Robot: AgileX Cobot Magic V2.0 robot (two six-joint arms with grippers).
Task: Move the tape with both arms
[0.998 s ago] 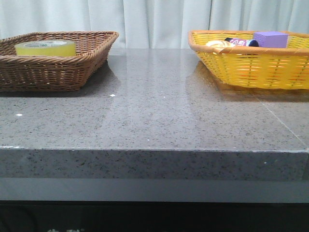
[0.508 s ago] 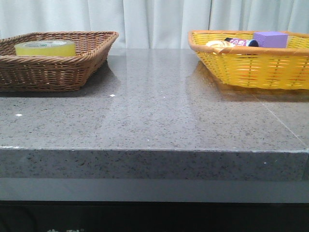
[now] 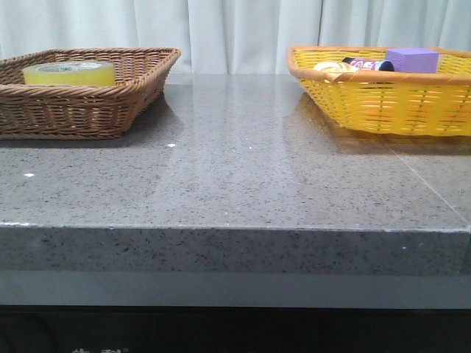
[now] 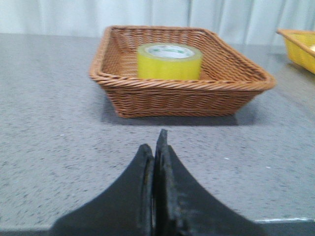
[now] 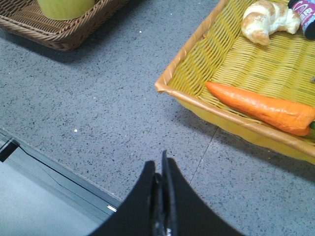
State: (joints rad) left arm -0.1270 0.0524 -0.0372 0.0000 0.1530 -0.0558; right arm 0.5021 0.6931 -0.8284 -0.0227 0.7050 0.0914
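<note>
Lying flat inside the brown wicker basket (image 3: 88,95), the tape (image 3: 68,73) is well apart from both grippers. In the left wrist view the left gripper (image 4: 156,147) is over the bare grey stone table (image 3: 243,176), with the basket straight ahead of its tips and an open strip of table between them. Its two black fingers are pressed together with nothing between them. The right gripper (image 5: 161,167) is also clenched on nothing; it hangs above the table near the front edge, between the brown basket and the yellow basket (image 5: 231,69). From this wrist camera only the lower part of the roll is visible at the picture border, inside a corner of the brown basket.

The tape is a wide roll of translucent yellow colour. It sits with the hole pointing up, so the white inner core with small green print shows on top. Its side wall is smooth and a little glossy. It stands toward the back of the basket, not touching the front wall.

In the yellow basket I can see a croissant (image 5: 266,19), an orange carrot (image 5: 261,107), a purple block (image 3: 412,59) and a dark bottle (image 3: 368,65).
</note>
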